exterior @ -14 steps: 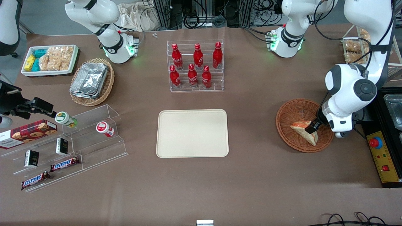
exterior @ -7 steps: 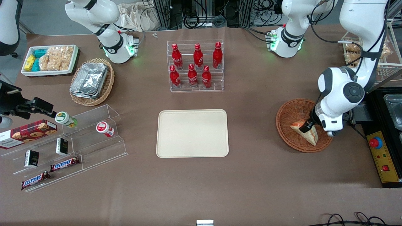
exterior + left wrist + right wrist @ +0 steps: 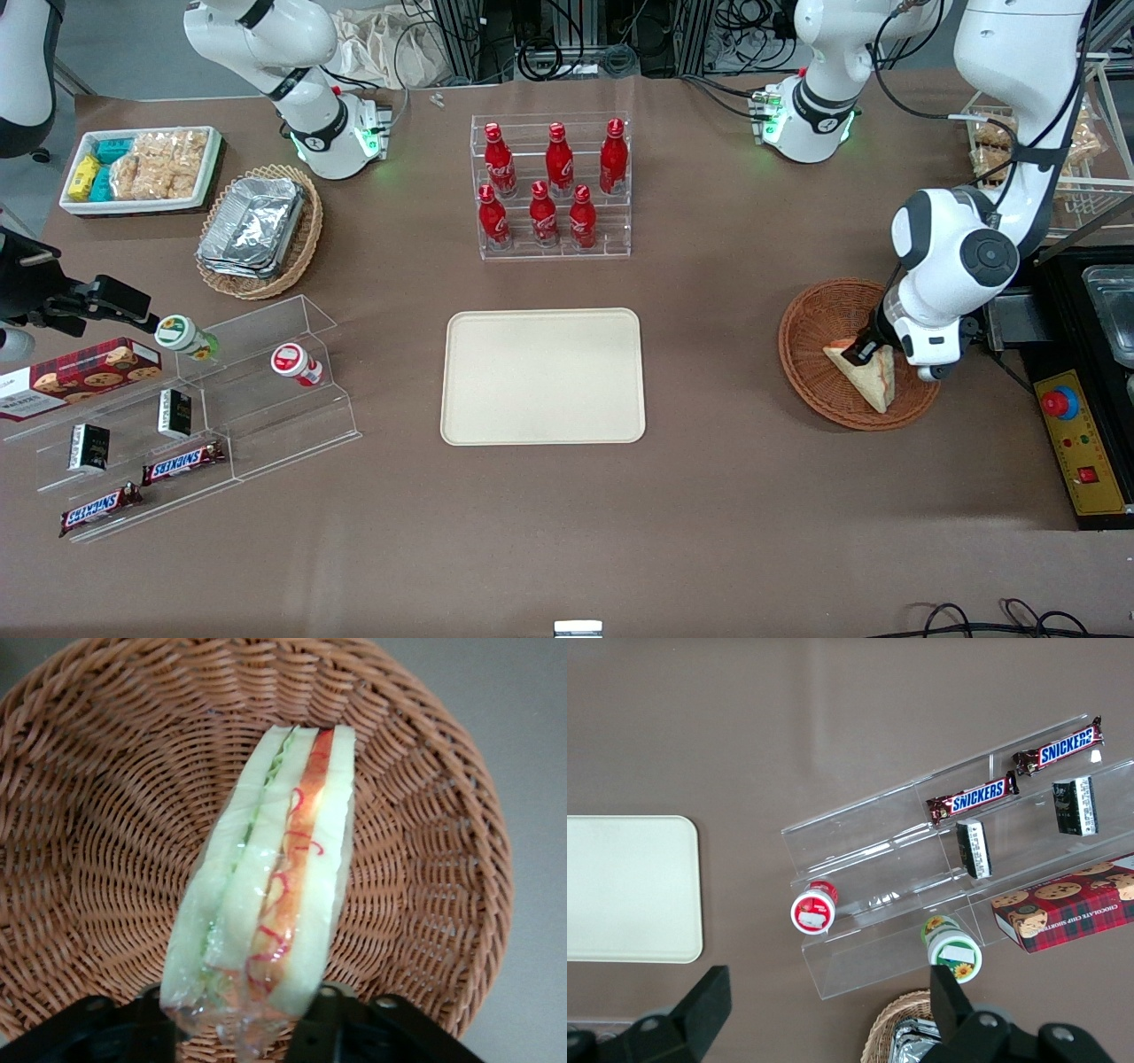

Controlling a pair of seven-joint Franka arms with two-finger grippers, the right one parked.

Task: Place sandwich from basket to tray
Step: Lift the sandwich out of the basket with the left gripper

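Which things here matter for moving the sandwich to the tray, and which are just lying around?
Job: sandwich, held by the gripper over the basket; tray, bare.

Lying about: red bottles, foil containers, Snickers bars, cookie box, snack bin.

White arm (image 3: 952,266) — grey joint caps, black cables; gripper (image 3: 864,353) black.

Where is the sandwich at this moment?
The sandwich is in the reddish-brown basket at the working arm's end of the table, well to the side of the tray. The gripper is shut on its end.
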